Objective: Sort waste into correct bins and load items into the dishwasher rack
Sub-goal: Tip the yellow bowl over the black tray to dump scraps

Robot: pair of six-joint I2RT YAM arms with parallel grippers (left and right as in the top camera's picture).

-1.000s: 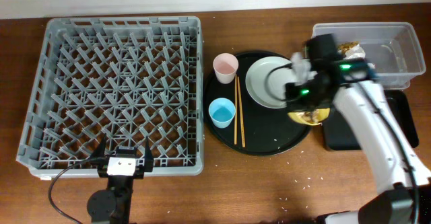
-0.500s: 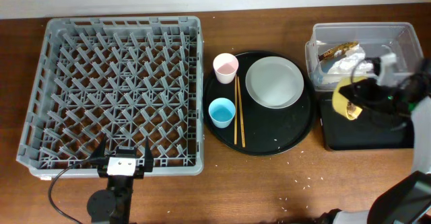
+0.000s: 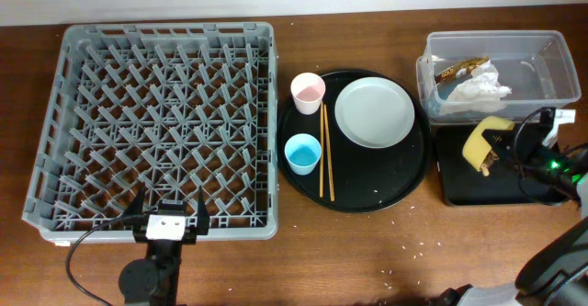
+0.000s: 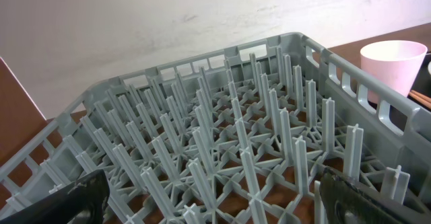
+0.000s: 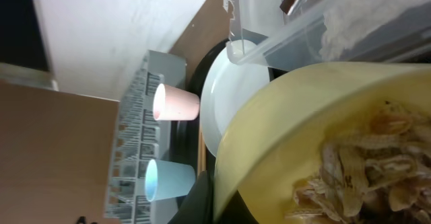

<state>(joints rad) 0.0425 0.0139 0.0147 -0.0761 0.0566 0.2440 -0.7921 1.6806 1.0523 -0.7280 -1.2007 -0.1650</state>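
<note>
— Since a second ago the right arm has swung off the round black tray [image 3: 367,182], bringing the yellow bowl [image 3: 478,142] over the flat black rectangular tray [image 3: 459,191].
— Gripped?
— Right jaws pinch its rim; it hangs tilted, beige crumbly scraps [image 5: 363,177] inside.
— Left side?
— Left jaws spread wide by the near edge of the grey pegged plastic rack [image 3: 156,122], holding nothing.
— Rest?
— White crumpled napkin [image 3: 480,87] and brown wrapper [image 3: 462,66] lie in the clear plastic tub [image 3: 496,37]. Grey-white plate [image 3: 374,111], pink cup [image 3: 308,90], blue cup [image 3: 302,152] and wooden chopsticks [image 3: 324,150] sit on the round tray.
</note>
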